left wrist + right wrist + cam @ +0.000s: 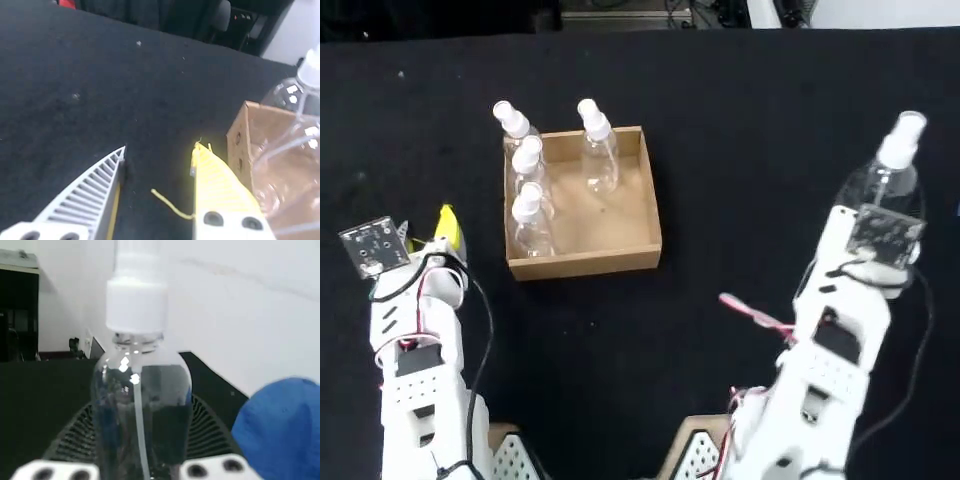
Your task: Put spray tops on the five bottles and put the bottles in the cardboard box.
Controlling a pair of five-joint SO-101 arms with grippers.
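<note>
Bottle five (882, 178) is clamped around its body by the right gripper (142, 415). The ribbed jaws press in from either side below the shoulder, so the white spray top (136, 295) fitted on its neck stands free of the grip and the bottle can be carried without knocking the top. It is held off to the right over the black tabletop (740, 130), well apart from the box; whether its base touches the tabletop cannot be told. A blue rounded thing (280, 430) lies just beside that gripper. On the other side the left gripper (160, 147) is partly open with nothing between its jaws, low over the tabletop just beside the near left corner of the cardboard box (585, 262), probably parked there to keep out of the way or to steady the box. Farther off, inside the box, three bottles (528, 210) with tops on are packed in a row against the left wall and a fourth bottle (600, 160) lies toward the far wall. That leaves the near right part bare, which looks like the likely spot for the held one.
</note>
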